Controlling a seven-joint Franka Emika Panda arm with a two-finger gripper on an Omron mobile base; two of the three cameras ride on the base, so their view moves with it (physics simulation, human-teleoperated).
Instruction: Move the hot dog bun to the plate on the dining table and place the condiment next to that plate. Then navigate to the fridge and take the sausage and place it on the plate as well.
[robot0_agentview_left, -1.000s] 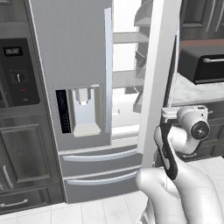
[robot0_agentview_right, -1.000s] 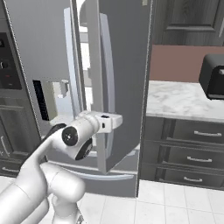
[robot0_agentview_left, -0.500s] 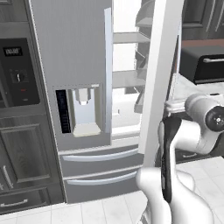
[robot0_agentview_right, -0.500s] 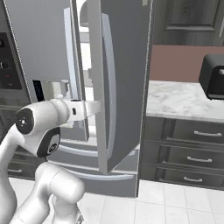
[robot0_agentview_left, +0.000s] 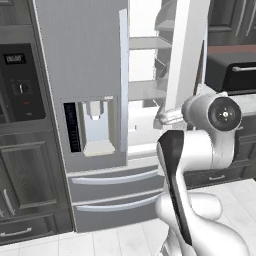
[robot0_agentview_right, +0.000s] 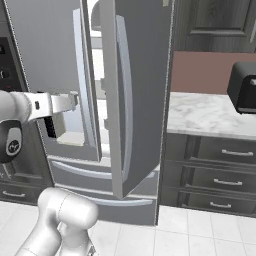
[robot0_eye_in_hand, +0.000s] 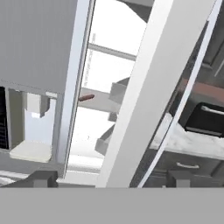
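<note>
The sausage (robot0_eye_in_hand: 86, 97), a small reddish-brown stick, lies on a white fridge shelf (robot0_eye_in_hand: 103, 105) seen through the gap between the two fridge doors. My gripper (robot0_eye_in_hand: 113, 179) is open, its two dark fingertips (robot0_eye_in_hand: 41, 178) far apart with nothing between them, and it looks into that gap from outside. In the base views the hand (robot0_agentview_left: 169, 118) (robot0_agentview_right: 62, 103) hovers in front of the fridge at dispenser height, just short of the opening. The right fridge door (robot0_agentview_left: 182, 55) (robot0_agentview_right: 142, 90) stands open, edge-on; the left door (robot0_agentview_left: 80, 60) is shut.
The open door's edge (robot0_eye_in_hand: 144, 96) runs diagonally close to the right of the hand. A marble counter (robot0_agentview_right: 210, 112) with a black appliance (robot0_agentview_right: 245, 90) lies right of the fridge, drawers below. A dark wall oven panel (robot0_agentview_left: 20, 82) stands left. The freezer drawers (robot0_agentview_left: 117, 187) are shut.
The wrist has risen and the hand has swung toward the fridge opening, from in front of the open door to near the gap. The right door has swung slightly; the left door has not moved.
</note>
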